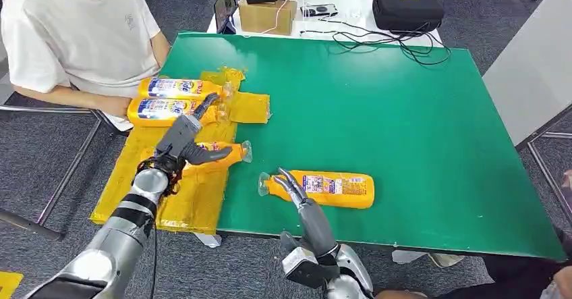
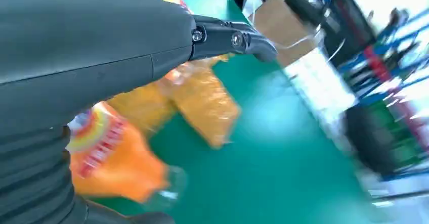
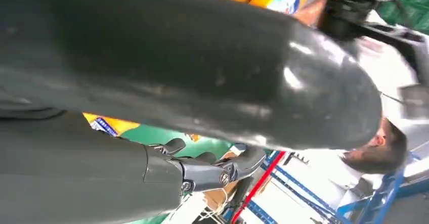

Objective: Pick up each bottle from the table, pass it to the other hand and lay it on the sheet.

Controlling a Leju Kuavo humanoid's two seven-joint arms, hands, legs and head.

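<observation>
Right hand (image 1: 291,185), fingers spread, is at a bottle (image 1: 327,189) near the tabletop's (image 1: 405,123) front edge. Left hand (image 1: 185,140), released, hovers over the sheet (image 1: 195,198).

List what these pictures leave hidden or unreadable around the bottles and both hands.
- Left hand, head view: it covers part of the third bottle on the yellow sheet.
- Left wrist view: that bottle is blurred; label unreadable.
- Right hand, head view: fingers at the neck of the bottle on the green table, hiding part of it; contact unclear.
- Right wrist view: the thumb hides most of the bottle.
</observation>
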